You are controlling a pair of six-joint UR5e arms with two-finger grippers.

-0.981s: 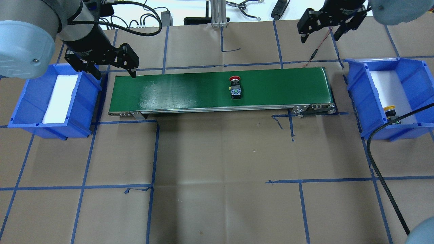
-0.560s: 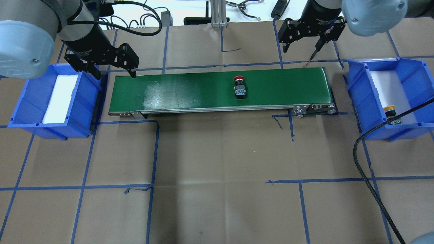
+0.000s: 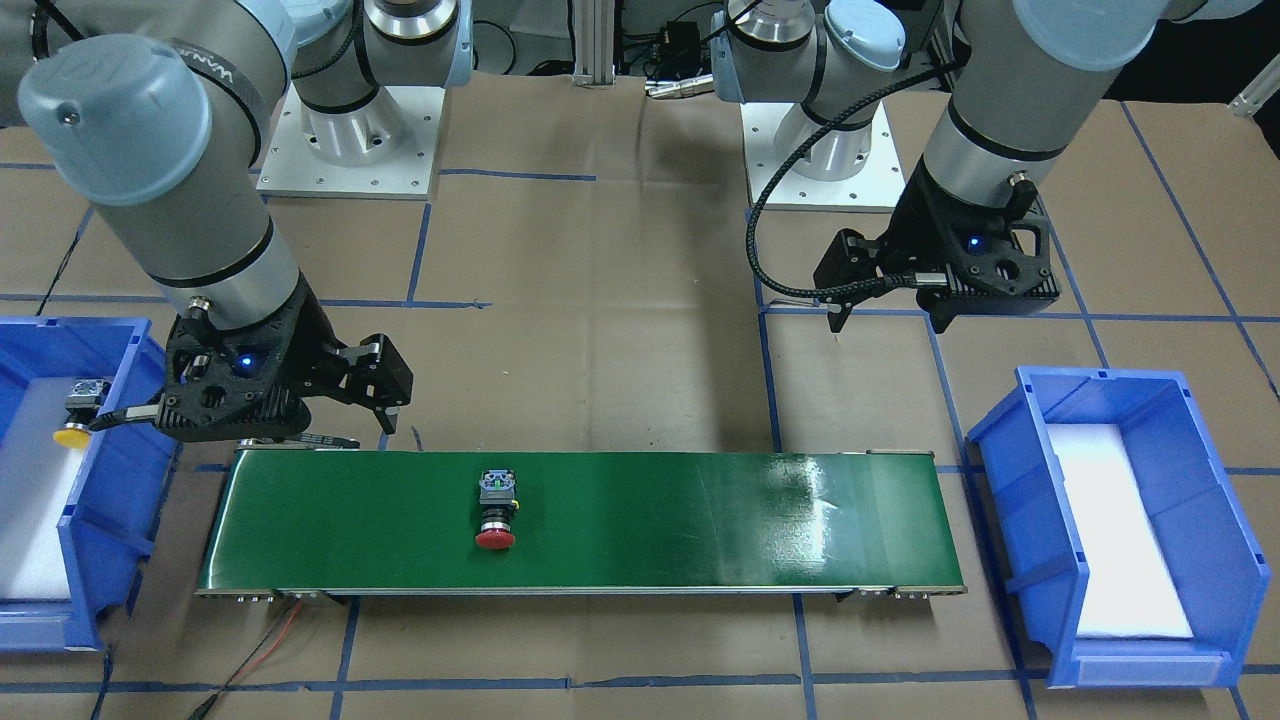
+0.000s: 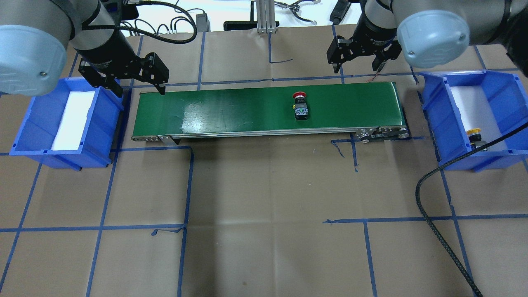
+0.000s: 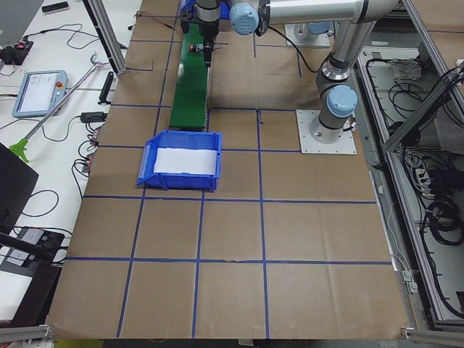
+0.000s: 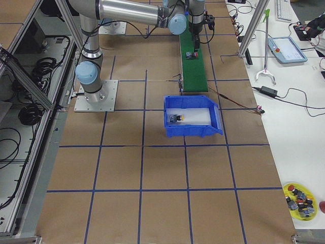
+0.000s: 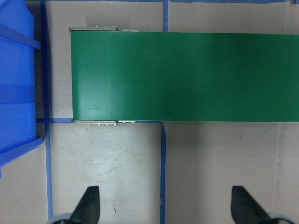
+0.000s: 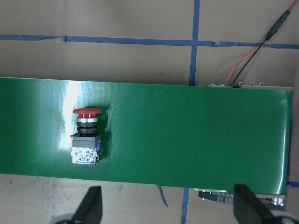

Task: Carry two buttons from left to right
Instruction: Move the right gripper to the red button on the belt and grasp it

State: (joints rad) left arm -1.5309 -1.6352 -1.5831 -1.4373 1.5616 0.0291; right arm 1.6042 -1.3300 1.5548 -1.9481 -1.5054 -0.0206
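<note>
The red button (image 4: pixel 300 106) (image 3: pixel 497 508) (image 8: pixel 86 137) lies on its side on the green conveyor belt (image 4: pixel 231 109), right of the belt's middle. In the right blue bin (image 4: pixel 437 119) (image 6: pixel 193 131) rests the yellow button (image 4: pixel 475 138) (image 3: pixel 78 412) (image 6: pixel 176 119). My right gripper (image 4: pixel 355 64) (image 3: pixel 320 430) (image 8: pixel 168 210) hangs open and holds nothing, beyond the belt's far edge and to the right of the red button. My left gripper (image 4: pixel 140 88) (image 3: pixel 888 318) (image 7: pixel 164 207) is open with nothing in it, at the belt's left end beside the left blue bin (image 4: pixel 24 123) (image 5: pixel 181 176).
A white foam pad lines each bin. A red and black wire (image 4: pixel 381 68) runs from the belt's far right corner. My right arm's black cable (image 4: pixel 437 231) loops over the table's front right. A tray of spare buttons (image 6: pixel 300 195) sits far off.
My right gripper has swung left from near the right bin to beyond the belt's far edge. The red button has ridden the belt to the right. The left arm has stayed put.
</note>
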